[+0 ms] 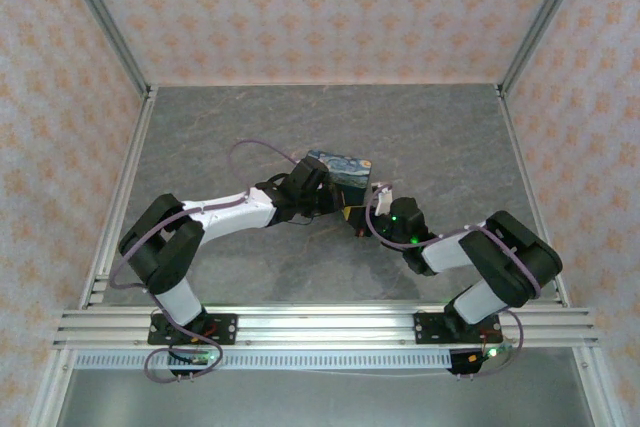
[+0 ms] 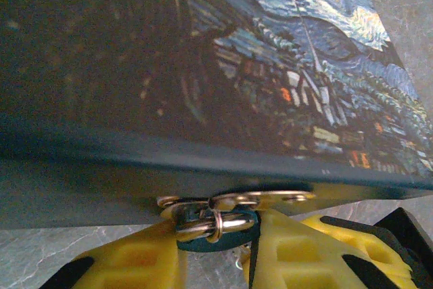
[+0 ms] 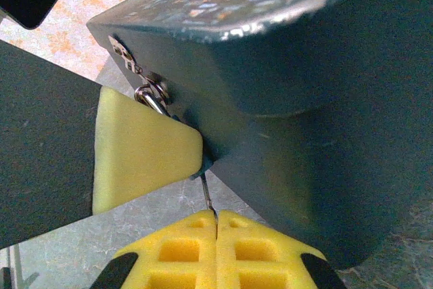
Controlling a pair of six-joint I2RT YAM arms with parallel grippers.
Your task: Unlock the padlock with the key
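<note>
The padlock, a small dark teal body with a silvery shackle, hangs from the clasp on the front of the starry-night tin. My left gripper is shut on the padlock's body, one yellow finger on each side. In the right wrist view the key is a thin silvery shaft that runs from my shut right gripper up to the padlock's underside. From above, the left gripper and right gripper meet at the tin's front.
The tin stands on the grey marbled table, inside a metal-framed enclosure with patterned walls. The left gripper's yellow finger lies close to the key. An aluminium rail runs along the near edge.
</note>
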